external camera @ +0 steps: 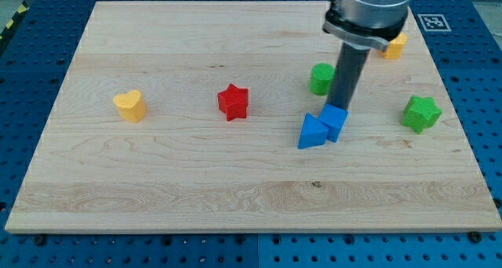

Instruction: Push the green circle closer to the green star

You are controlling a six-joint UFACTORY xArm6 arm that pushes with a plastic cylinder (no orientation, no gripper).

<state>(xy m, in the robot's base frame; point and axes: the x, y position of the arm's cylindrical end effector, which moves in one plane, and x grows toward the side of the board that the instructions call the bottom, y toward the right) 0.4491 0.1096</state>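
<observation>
Nearest the camera, two blue blocks are seen touching: a blue triangle (312, 132) and, at its 2 o'clock, a blue cube (335, 121). My tip (340, 108) is planted just behind the blue cube, at its 12 o'clock, apparently touching it, though contact cannot be confirmed. No claw is fitted to the rod, so nothing is gripped and no opening can be reported. The green circle (321, 78) is found just beside the rod, at its 10 o'clock, partly hidden by it. The green star (422, 113) lies well apart toward 4 o'clock from the circle, near the board's (235, 193) right edge. A red star (233, 102), a yellow heart (130, 105) and an orange block (394, 45) are left out of the matter. The approach step is judged to be in hand: the tip must be brought round to the circle's 10 o'clock side, then driven toward 4 o'clock.
</observation>
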